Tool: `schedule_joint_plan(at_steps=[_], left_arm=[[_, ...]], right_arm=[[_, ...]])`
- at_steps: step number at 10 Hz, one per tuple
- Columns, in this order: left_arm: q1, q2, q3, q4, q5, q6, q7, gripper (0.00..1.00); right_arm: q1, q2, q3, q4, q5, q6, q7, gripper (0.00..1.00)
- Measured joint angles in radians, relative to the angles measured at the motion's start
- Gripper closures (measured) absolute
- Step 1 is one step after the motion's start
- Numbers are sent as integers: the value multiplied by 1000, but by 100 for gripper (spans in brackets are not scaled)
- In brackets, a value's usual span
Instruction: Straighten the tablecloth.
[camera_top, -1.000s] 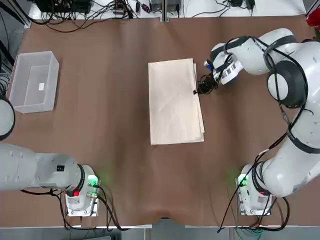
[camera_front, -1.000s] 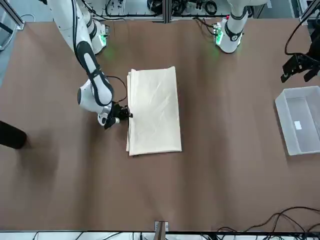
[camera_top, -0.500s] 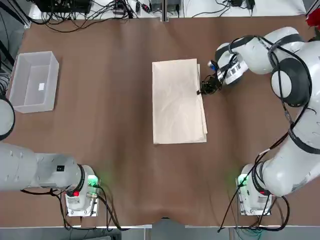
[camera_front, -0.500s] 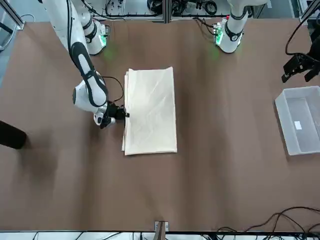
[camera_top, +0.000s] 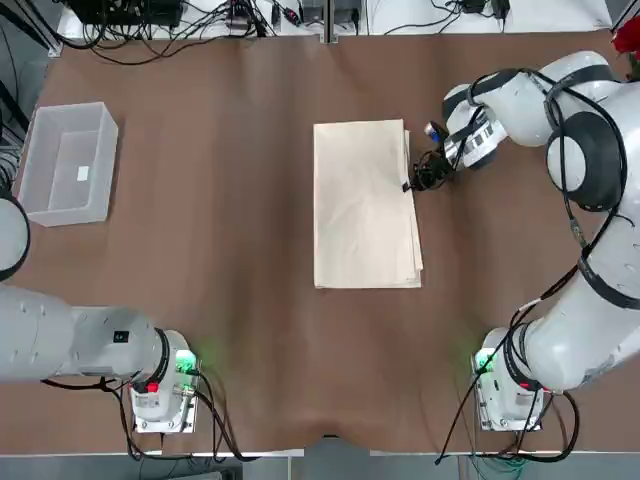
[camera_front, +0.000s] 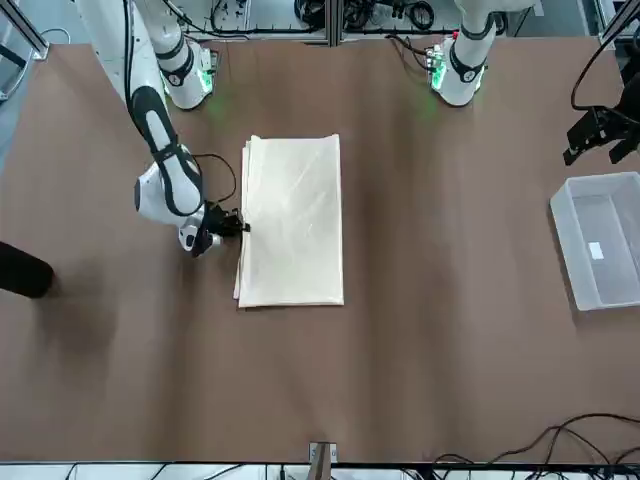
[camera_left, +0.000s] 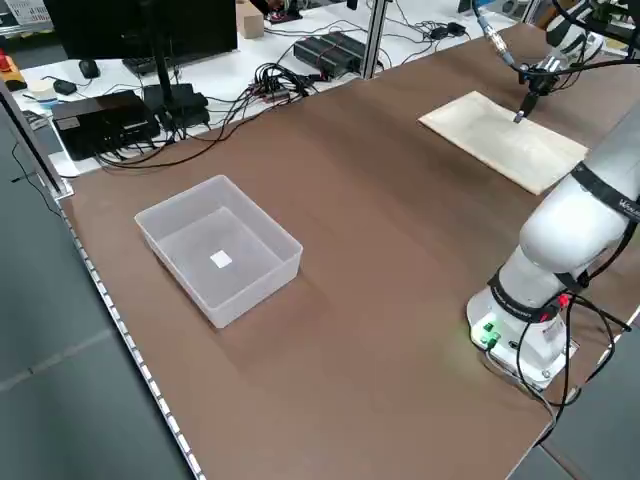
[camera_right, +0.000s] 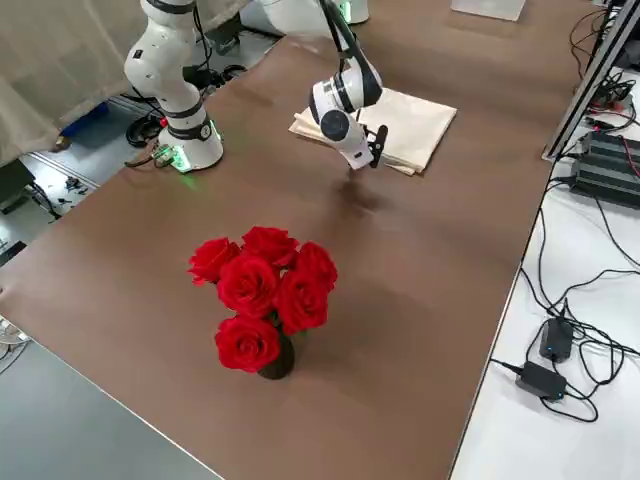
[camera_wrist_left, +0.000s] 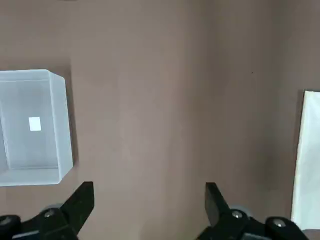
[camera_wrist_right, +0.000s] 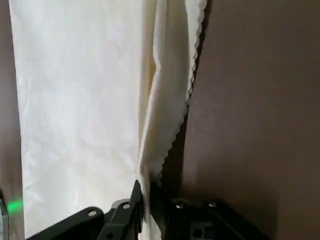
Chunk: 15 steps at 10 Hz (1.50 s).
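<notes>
The tablecloth is a cream folded rectangle lying flat near the middle of the brown table, its layered edges facing the robot's right. My right gripper is shut on that layered right edge about halfway along it, low at the table. The right wrist view shows the fingers pinching the scalloped edge of the tablecloth. In the front view the same grip sits beside the tablecloth. My left gripper is open and holds nothing, hanging high over the table's left part, near the bin.
A clear plastic bin stands at the far left of the table. A bunch of red roses in a dark vase stands at the robot's far right. Cables and electronics lie beyond the table's far edge.
The right gripper has drawn the tablecloth a little toward the robot's right, keeping its hold on the edge. The left arm has not moved.
</notes>
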<state>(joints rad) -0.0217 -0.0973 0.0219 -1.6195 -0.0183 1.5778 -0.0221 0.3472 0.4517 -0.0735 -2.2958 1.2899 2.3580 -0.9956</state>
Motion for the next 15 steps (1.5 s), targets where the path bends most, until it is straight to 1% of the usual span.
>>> schedule_joint_plan(at_steps=[2,5,9,10,15], left_arm=[[0,0,0,0,0,0,0,2],[0,2,0,0,0,0,0,2],[0,4,0,0,0,0,0,2],[0,4,0,0,0,0,0,2],[0,7,0,0,0,0,0,2]], right_arm=[[-2,-2,-29,-4,-27,-32,-5,92],[-12,-4,-44,-7,-65,-56,-10,92],[-27,-4,-115,-9,-150,-139,-16,92],[-29,-4,-127,-11,-161,-152,-18,92],[-32,-4,-161,-15,-180,-181,-42,92]])
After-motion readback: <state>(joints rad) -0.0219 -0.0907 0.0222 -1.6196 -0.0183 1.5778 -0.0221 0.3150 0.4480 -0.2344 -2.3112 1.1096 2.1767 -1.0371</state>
